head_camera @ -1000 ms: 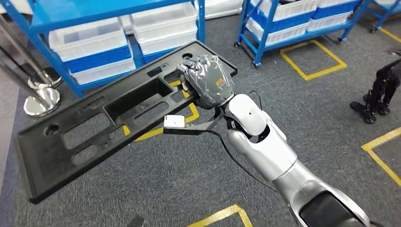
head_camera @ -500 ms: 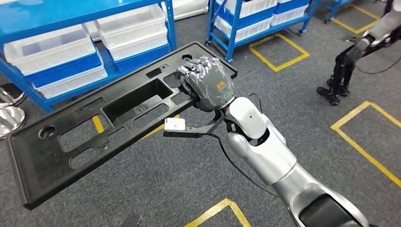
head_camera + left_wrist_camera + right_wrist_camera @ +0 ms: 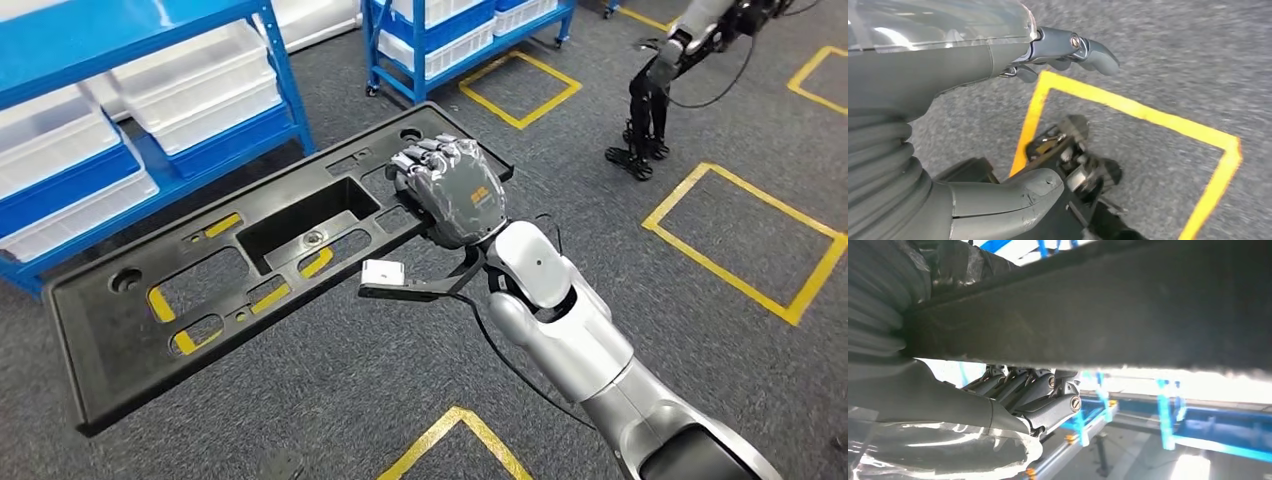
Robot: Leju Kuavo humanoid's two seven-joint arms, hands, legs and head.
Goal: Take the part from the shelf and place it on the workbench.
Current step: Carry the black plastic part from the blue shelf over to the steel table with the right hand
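Right hand grips part, lengthwise leftward, seemingly level.

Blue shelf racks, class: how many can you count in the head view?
2. One blue rack stands at the upper left, behind the black part; the other is at top centre. More may lie beyond the picture's edges.

No text can be read; the right robot hand bears an orange mark, illegible.
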